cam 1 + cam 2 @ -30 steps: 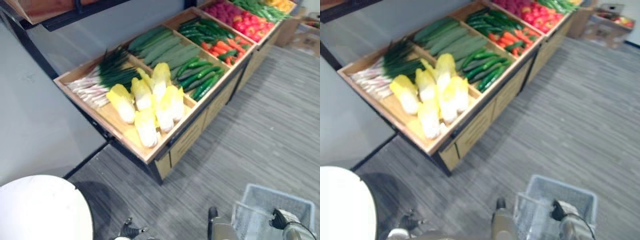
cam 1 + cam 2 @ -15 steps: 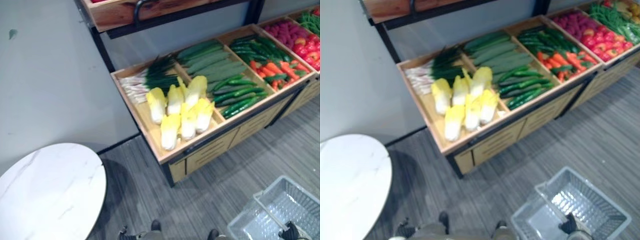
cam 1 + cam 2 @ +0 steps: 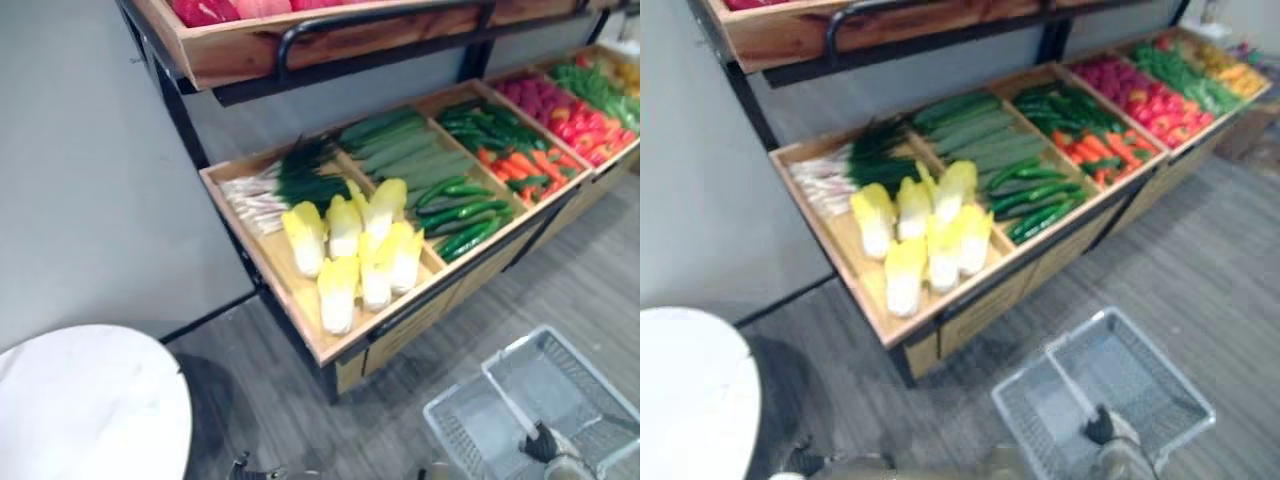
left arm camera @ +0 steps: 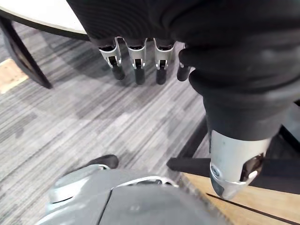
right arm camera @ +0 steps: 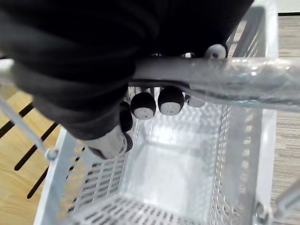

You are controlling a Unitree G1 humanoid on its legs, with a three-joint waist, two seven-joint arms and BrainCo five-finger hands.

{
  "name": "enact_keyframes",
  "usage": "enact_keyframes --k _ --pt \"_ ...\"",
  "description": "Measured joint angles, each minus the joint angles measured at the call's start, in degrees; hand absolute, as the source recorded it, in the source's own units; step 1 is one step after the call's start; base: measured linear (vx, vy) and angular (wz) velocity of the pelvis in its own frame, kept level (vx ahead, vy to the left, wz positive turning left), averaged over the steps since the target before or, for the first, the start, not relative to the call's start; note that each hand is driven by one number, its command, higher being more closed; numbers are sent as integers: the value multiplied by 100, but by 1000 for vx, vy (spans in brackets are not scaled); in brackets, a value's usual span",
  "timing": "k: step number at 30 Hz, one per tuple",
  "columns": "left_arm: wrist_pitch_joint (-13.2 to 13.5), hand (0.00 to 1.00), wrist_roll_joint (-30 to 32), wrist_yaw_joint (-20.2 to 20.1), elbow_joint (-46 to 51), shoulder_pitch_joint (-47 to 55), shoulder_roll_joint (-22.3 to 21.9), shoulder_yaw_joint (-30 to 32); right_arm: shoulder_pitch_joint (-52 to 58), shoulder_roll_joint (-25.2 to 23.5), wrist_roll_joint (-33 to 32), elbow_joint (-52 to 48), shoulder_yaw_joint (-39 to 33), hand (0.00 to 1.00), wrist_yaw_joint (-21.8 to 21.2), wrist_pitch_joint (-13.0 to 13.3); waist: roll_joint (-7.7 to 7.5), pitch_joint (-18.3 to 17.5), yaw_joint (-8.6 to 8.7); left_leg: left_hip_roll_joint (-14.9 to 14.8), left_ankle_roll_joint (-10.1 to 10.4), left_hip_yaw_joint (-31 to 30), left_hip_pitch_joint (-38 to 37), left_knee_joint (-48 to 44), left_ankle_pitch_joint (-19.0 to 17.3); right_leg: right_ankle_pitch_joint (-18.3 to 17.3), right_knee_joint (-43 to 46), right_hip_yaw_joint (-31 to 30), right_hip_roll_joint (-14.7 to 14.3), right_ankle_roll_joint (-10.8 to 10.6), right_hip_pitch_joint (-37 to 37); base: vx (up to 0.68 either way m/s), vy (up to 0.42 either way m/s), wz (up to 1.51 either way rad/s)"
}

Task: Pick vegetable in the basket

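Right hand (image 3: 1105, 428) low at the right, fingers (image 5: 170, 101) curled round the handle (image 5: 225, 77) of the pale wire basket (image 3: 1140, 375). The basket hangs over the grey striped floor (image 3: 570, 290), in front of the wooden stand (image 3: 290, 300) and apart from it.

Left hand (image 4: 137, 58) beside the round white surface; fingers loose and straight, holding nothing.

Vegetables all lie in the stand's compartments:
- Yellow-white cabbages (image 3: 350, 250) in the nearest one, green onions (image 3: 285, 185) just behind them.
- Next along, pale long gourds (image 3: 400, 150), with dark green cucumbers (image 3: 462, 212) in front.
- Farther right, carrots (image 3: 520, 165), then red produce (image 3: 560, 105).

A shelf (image 3: 300, 35) hangs above the stand. A round white surface (image 3: 90, 410) stands at lower left.
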State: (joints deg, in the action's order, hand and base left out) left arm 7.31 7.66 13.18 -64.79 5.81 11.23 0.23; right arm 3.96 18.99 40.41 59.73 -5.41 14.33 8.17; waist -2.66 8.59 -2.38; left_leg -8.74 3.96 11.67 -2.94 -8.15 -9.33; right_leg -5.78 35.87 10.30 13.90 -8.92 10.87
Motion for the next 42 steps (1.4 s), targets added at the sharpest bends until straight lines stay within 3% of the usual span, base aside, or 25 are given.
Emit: enact_keyframes --k 2,4,5,7,8,9,10,11,15,16,18,19,22,23,27,29,31,36,42 --pt "-21 0 -1 0 -10 -7 49 0 -20 -2 -1 41 -50 100 -49 -17 -47 5 62 -123 13 -78 -16 6 2 -192 -387 178 42 312 58 205 -141 5" --pt "-20 0 -2 0 9 -136 -3 -10 -39 81 -18 49 -174 100 -55 -62 61 43 83 -341 100 -205 -15 19 6 -152 -1014 168 -20 278 122 207 -226 12" --pt "-14 0 -1 3 75 -194 9 -44 -40 99 -43 67 -226 100 -56 -66 64 46 89 -441 208 -313 -14 19 17 -34 -1533 22 -19 210 120 209 -312 27" --pt "12 0 -1 8 162 -243 78 -53 -9 96 -50 145 -342 100 -57 -81 -98 -20 149 -477 501 -486 -6 46 -19 825 -2075 -515 23 287 82 208 -392 49" --pt "17 0 0 24 128 -320 68 -109 -6 155 -57 227 -442 100 -61 -159 4 -56 225 -639 720 -659 -2 153 18 448 -1976 -778 -176 -50 45 177 -439 38" --pt "50 0 0 20 125 -353 -67 -211 -59 256 -81 241 -500 100 -41 -197 254 -42 193 -926 871 -694 28 251 146 330 -1952 -738 -465 -4 114 178 -469 26" --pt "75 0 0 19 92 -367 -151 -207 -68 305 -100 231 -500 100 -39 -184 280 -22 199 -1010 904 -728 61 308 294 113 -1954 -623 -528 8 122 130 -399 8" --pt "78 0 -2 20 74 -400 -248 -208 -64 345 -107 235 -506 100 -32 -206 407 -7 212 -1105 948 -767 67 366 500 80 -1879 -517 -611 60 121 76 -294 21" --pt "130 0 -22 187 160 -391 -303 -105 15 352 -112 254 -288 100 4 -199 440 -23 231 -1269 968 -802 205 359 1209 -110 -1776 -239 -781 346 -4 8 -268 36" --pt "132 0 -30 267 239 -449 -291 -58 60 307 -112 253 -266 100 33 -155 435 -61 298 -1269 642 -739 468 204 1481 -169 -1784 -3 -738 436 -8 -52 -208 73" --pt "135 0 -49 421 387 -484 -293 -68 156 247 -226 242 -277 100 127 -108 305 -44 386 -1230 329 -398 728 292 1970 -198 -1876 332 -643 502 -48 -79 -201 99" --pt "132 0 -61 484 471 -486 -306 -82 196 250 -227 201 -301 100 169 -97 312 -46 356 -1246 234 -60 784 275 2036 -177 -1944 464 -628 543 -84 -73 -128 71" --pt "131 0 -51 668 703 -328 -317 -79 198 250 -227 181 -323 100 241 -95 287 -30 334 -982 338 -9 717 200 1728 -82 -2225 545 -639 518 -259 -39 -25 25" --pt "145 0 -48 825 1083 -210 -340 15 208 251 -224 181 -319 100 309 -73 337 -52 295 -828 352 -9 631 297 1515 39 -2450 538 -672 463 -359 -22 52 8" --pt "219 0 14 1363 2374 -48 -487 223 324 276 -223 184 -329 100 444 -45 547 -150 225 -747 398 -40 578 619 1129 286 -2698 624 -710 345 -408 -37 115 13" --pt "251 0 173 1611 3075 22 -489 245 358 265 -223 188 -333 100 555 -39 540 -157 223 -589 462 -143 597 686 1022 406 -2815 648 -576 241 -436 -39 225 18" --pt "350 0 274 1778 3955 265 -489 214 415 265 -223 194 -368 100 639 -35 486 -173 216 -336 391 -148 619 686 976 634 -3136 630 -381 151 -597 -3 204 15" --pt "401 0 652 1786 5236 751 -496 216 411 266 -222 208 -429 100 657 -35 498 -206 206 -57 325 -74 580 678 900 835 -3484 525 -164 68 -743 35 101 -1" --pt "437 0 1151 1777 6070 744 -497 -51 315 270 -201 256 -312 100 656 5 503 -244 212 -97 330 1 559 699 888 939 -3588 468 -231 93 -736 53 -3 -7"
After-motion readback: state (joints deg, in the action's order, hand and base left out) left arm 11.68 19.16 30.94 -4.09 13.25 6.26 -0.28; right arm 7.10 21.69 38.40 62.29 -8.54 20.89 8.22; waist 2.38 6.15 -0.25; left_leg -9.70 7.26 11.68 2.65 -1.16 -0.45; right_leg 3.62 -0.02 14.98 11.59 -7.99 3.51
